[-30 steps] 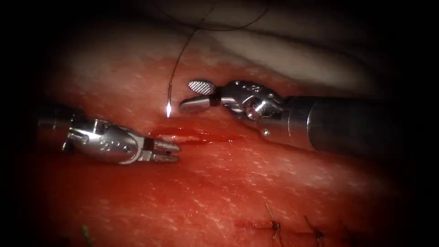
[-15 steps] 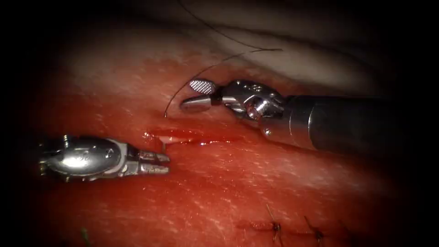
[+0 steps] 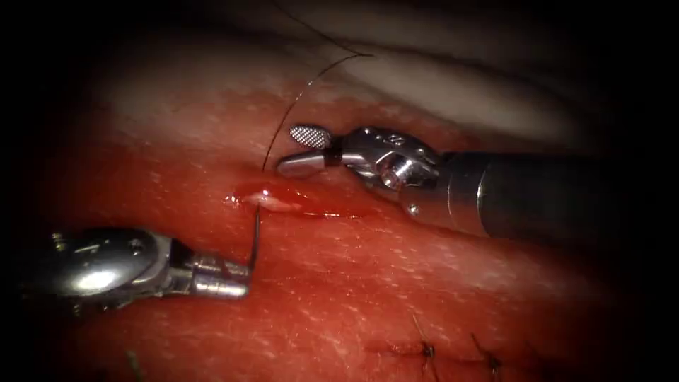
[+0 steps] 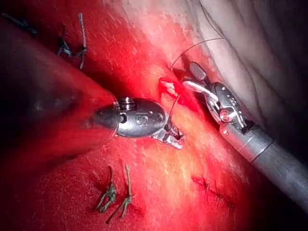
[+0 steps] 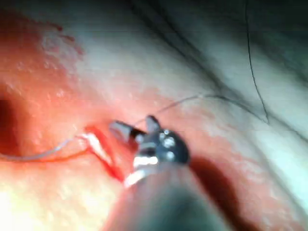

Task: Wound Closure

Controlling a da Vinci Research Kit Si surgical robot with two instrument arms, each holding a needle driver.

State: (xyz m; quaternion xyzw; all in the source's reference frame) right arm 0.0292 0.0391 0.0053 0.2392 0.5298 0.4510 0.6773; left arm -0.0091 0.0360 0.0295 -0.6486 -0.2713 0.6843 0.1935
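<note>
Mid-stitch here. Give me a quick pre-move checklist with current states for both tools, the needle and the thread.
1. Left arm's silver tool grips the thin dark curved needle: ok, fingers shut on it near one end.
2. Needle free of the red pork tissue: cannot tell; it runs up to the edge of the short open cut.
3. Right arm's silver tool empty: ok, fingers open, holding nothing.
4. Thin dark thread clear of the right tool: cannot tell; it passes close by the fingertips.
5. Cut visible: ok, though glossy red fluid pools in it.
</note>
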